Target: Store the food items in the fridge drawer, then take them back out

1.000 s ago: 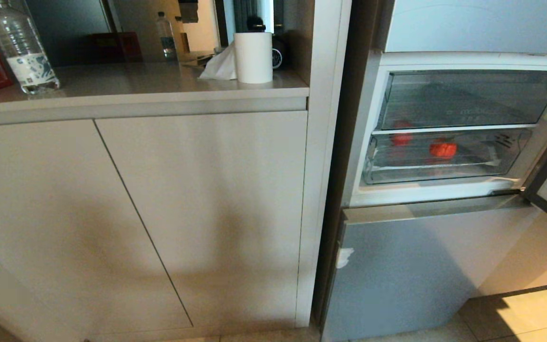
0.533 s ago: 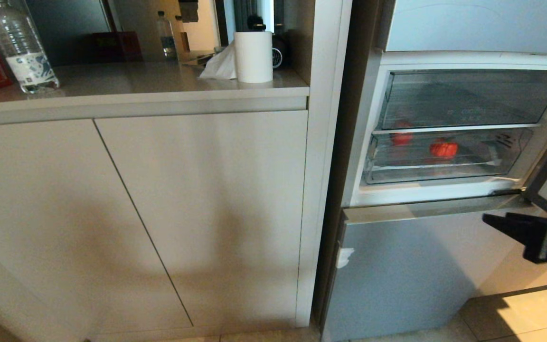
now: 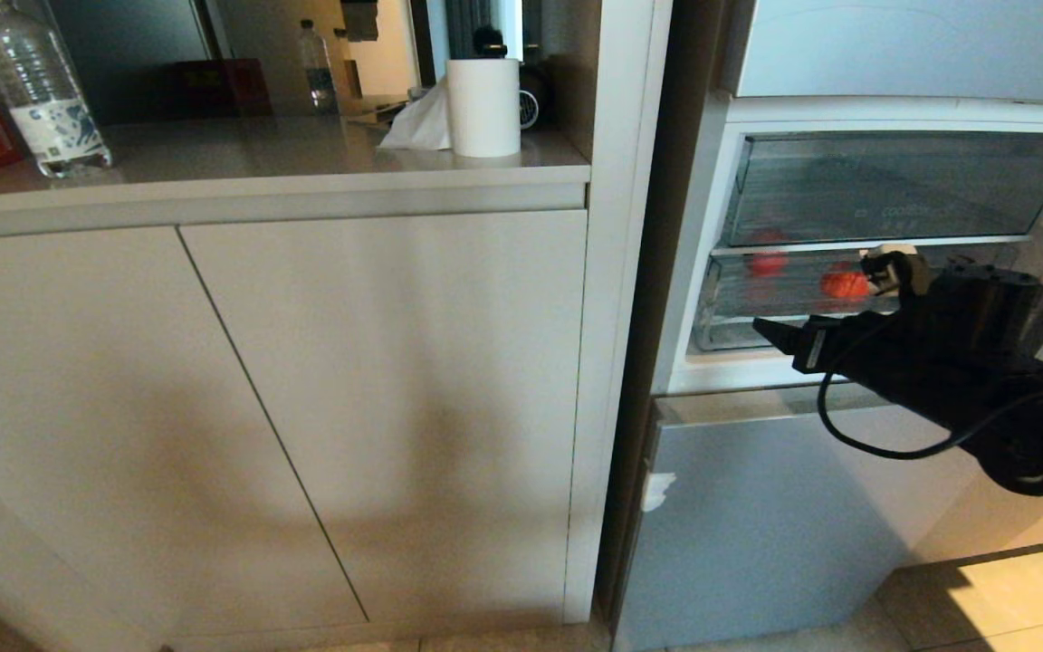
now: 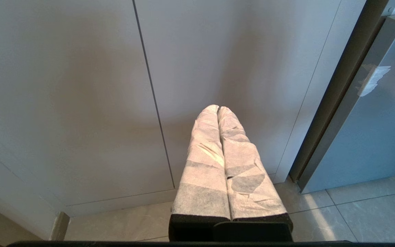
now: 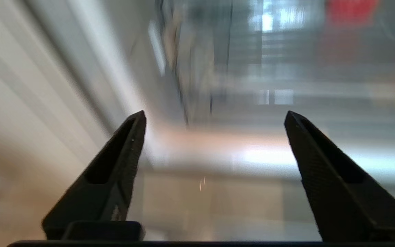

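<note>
While the right gripper [image 5: 214, 116] is held with its fingers [image 5: 115, 171] spread wide and nothing between them, it is positioned just in front of the drawer [image 3: 730, 330] in the open fridge [image 3: 693, 226]. One pepper [image 3: 843, 284] is seen inside the drawer, behind its clear front. A second red pepper [image 3: 767, 263] lies further left. The left gripper [image 4: 218, 109] is clenched empty, low before the cabinet doors [image 4: 81, 85].
</note>
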`<state>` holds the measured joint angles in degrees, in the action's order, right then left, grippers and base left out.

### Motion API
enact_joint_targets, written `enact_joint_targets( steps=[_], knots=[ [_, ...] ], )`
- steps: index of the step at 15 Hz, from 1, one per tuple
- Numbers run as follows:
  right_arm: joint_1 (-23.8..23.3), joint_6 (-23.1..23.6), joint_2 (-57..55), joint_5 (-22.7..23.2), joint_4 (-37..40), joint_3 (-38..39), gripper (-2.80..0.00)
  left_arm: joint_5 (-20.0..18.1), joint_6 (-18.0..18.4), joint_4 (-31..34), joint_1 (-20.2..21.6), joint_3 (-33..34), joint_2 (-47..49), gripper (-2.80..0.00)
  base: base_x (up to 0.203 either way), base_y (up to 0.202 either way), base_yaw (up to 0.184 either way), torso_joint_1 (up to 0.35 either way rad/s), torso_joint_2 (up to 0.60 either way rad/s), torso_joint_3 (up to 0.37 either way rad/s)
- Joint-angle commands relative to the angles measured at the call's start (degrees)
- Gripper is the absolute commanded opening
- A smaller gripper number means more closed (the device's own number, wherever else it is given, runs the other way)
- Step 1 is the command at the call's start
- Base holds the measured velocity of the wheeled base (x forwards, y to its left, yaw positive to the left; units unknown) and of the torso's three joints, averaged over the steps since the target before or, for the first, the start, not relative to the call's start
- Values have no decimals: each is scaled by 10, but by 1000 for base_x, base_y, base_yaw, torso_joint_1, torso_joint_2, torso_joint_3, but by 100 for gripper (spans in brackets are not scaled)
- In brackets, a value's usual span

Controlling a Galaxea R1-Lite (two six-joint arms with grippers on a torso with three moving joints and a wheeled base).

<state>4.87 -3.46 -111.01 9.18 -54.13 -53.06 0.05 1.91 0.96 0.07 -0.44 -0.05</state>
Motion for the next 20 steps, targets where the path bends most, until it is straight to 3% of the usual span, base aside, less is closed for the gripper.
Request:
enact_joint_targets(
  steps=[1,9,14,20],
  knots=[
    [4,-2,-84,0,-39,-54,0,0,0,0,0,0,0,-280,0,0,0,0,0,0],
    [21,-5,-114,-1,-41,-124,0,0,0,0,0,0,0,-280,0,0,0,0,0,0],
    [32,-3,-146,-45,-42,-175,0,0,0,0,0,0,0,-280,0,0,0,0,0,0],
    [34,-3,-157,-48,-41,-202,0,0,0,0,0,0,0,-280,0,0,0,0,0,0]
  ],
)
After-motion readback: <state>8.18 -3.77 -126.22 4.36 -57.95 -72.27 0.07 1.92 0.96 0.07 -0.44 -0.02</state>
